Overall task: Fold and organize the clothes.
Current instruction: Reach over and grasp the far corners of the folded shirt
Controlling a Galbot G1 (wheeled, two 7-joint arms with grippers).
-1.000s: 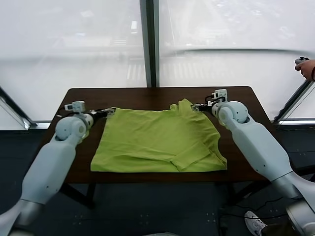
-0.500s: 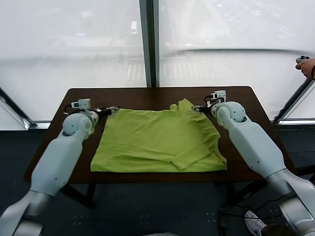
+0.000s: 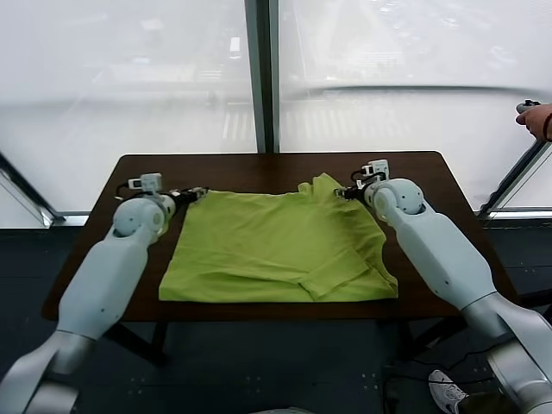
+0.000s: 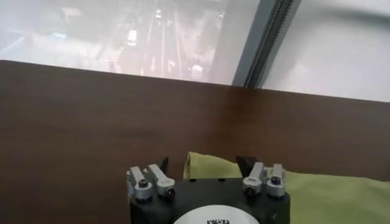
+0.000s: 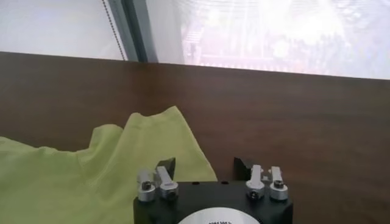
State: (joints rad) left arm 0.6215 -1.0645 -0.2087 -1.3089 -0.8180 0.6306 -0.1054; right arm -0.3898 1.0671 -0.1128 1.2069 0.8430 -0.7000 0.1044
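1. The lime-green T-shirt (image 3: 276,246) lies spread on the dark brown table (image 3: 259,168), partly folded, with a sleeve turned in over the body near the front right corner.
2. Its far edge runs roughly parallel to the table's window side, and a raised peak of cloth stands up near the far right corner.
3. The left arm reaches forward along the left side of the table, its forearm rising from the lower left of the head view to the wrist at the shirt's far left corner.
4. The left gripper (image 3: 191,194) points toward the middle of the table, level with the cloth's far edge.
5. In the left wrist view, the left gripper (image 4: 206,163) has its jaws spread wide, one dark finger on each side of the shirt's corner (image 4: 210,165), with no pinch on the fabric.
6. The right arm mirrors this pose on the right side, its forearm angled in from the lower right to the wrist beside the shirt's raised peak.
7. The right gripper (image 3: 348,191) sits at the far right corner of the shirt.
8. In the right wrist view, the right gripper (image 5: 204,164) shows a clear gap between its two fingers, one over green cloth, the other over bare wood; nothing is gripped.
9. A person's hand (image 3: 536,119) shows at the right edge by the window.
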